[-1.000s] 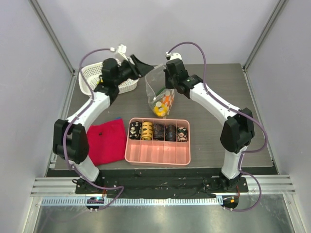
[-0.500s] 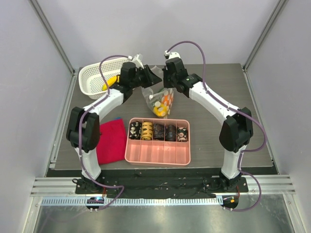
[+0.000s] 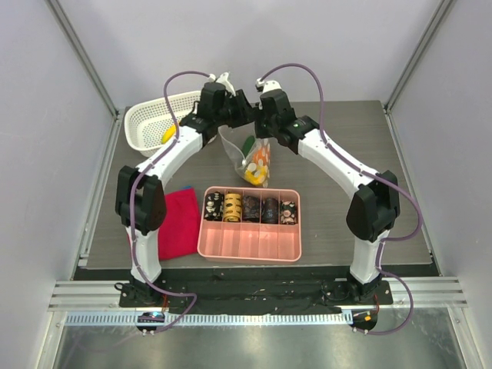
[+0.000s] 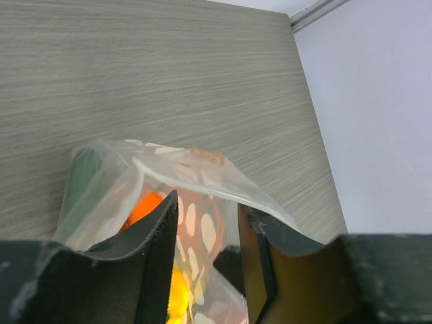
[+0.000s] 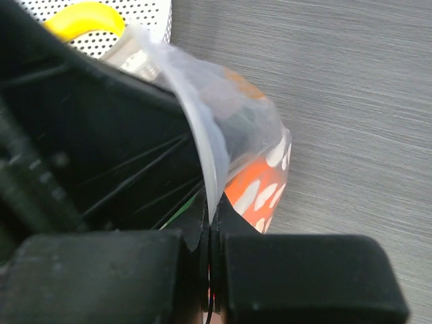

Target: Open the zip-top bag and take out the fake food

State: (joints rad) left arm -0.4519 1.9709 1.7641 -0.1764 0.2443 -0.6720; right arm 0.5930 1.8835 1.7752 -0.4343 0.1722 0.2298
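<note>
You're looking at a clear zip-top bag (image 3: 233, 150) spotted with cream ovals, orange, yellow and green fake food (image 3: 255, 171) showing through it. White perforated basket (image 3: 142, 115), yellow banana (image 3: 167, 136), pink tray (image 3: 250, 254), red cloth (image 3: 178, 223), grey wood-grain worktop (image 3: 323, 223).

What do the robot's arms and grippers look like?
The left arm and right arm match: smooth white tube-like links joined by chunky black joints. A thin purple cable loops along each one. At the tips, the left gripper and right gripper each have two flat black fingers.
</note>
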